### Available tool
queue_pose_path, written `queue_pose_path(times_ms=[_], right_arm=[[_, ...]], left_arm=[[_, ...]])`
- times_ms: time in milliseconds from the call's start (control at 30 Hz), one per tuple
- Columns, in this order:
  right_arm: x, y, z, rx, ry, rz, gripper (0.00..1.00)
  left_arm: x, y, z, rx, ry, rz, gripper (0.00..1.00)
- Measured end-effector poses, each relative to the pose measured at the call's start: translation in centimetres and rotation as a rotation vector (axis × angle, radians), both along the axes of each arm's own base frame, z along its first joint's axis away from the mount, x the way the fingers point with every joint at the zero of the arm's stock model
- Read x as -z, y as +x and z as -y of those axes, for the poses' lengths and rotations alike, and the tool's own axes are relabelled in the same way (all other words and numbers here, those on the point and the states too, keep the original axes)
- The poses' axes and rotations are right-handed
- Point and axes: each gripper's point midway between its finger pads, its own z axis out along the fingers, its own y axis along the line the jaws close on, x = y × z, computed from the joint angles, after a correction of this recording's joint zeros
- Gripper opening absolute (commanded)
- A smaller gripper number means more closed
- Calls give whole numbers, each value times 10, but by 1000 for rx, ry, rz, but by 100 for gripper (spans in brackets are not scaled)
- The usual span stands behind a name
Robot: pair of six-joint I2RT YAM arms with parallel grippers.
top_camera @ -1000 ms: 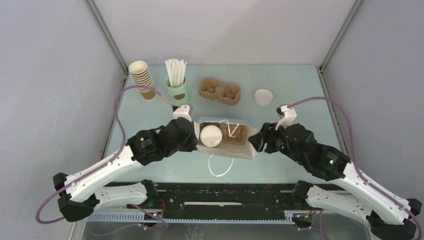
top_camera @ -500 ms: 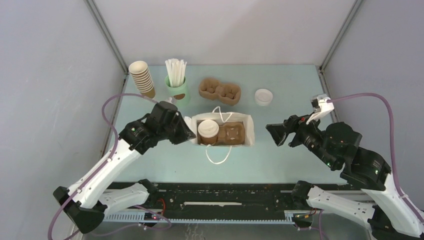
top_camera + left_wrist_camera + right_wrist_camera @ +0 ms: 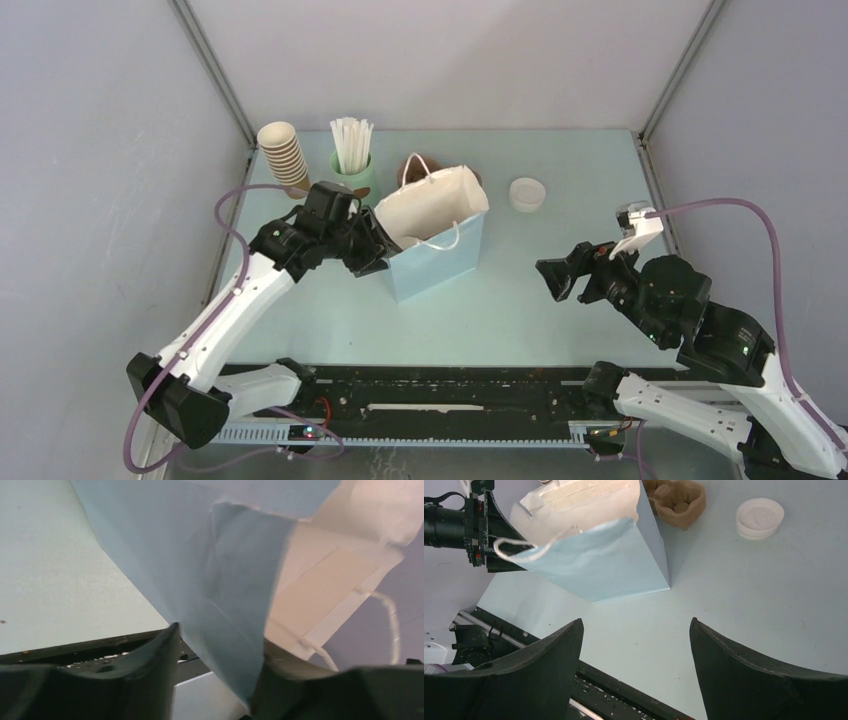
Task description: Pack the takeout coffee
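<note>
Behind blue bag (image 3: pixel 435 265), pulp carrier (image 3: pixel 676 500) half hidden, coffee unseen

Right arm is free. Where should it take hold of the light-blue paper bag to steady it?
Grip the thin top rim at the right end of the light-blue paper bag, coming from the right with the open right gripper. The bag stands mouth-up, the left gripper is letting go of its left wall, and the white cord handle on the near face looks too limp to steady it.
</note>
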Motion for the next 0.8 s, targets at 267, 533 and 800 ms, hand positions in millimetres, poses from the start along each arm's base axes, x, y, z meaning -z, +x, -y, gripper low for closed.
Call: queue_pose_path(times_ms=[267,533,800], right_arm=[[16,2,0,6,-32,-18,88],[19,4,-8,-10,-38,-30,88],[21,5,-10,-12,-46,-37,88]], left_arm=[[-3,4,-12,-12,29,25,90],[-44,6,-36,-7,116,195,100],[-126,12,-98,-75,341,622,100]])
